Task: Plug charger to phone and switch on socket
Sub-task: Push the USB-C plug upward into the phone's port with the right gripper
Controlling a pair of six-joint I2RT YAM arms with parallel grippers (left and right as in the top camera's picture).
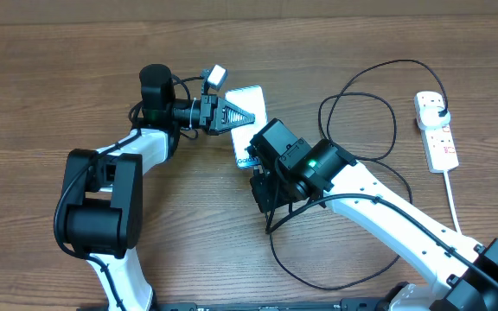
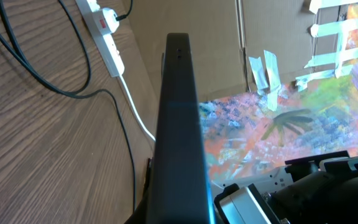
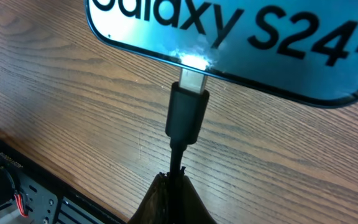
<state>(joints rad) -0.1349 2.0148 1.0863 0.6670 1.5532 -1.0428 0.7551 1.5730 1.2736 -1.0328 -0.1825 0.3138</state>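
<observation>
The phone [image 1: 251, 99] is held off the table by my left gripper [image 1: 240, 116], which is shut on it. In the left wrist view it shows edge-on as a dark bar [image 2: 179, 124]. In the right wrist view its cyan screen [image 3: 278, 25] reads "Galaxy S24+". My right gripper [image 1: 263, 185] is shut on the black charger cable [image 3: 176, 163] just behind the connector [image 3: 187, 115]. The connector's metal tip touches the phone's lower edge. The cable [image 1: 402, 61] loops to a white plug head [image 1: 437, 105] in the white socket [image 1: 440, 140].
The socket and its thick white cord [image 1: 453, 203] lie at the table's right side, and they also show in the left wrist view [image 2: 107, 38]. Slack black cable loops lie on the wood between the right arm and the front edge [image 1: 318, 283].
</observation>
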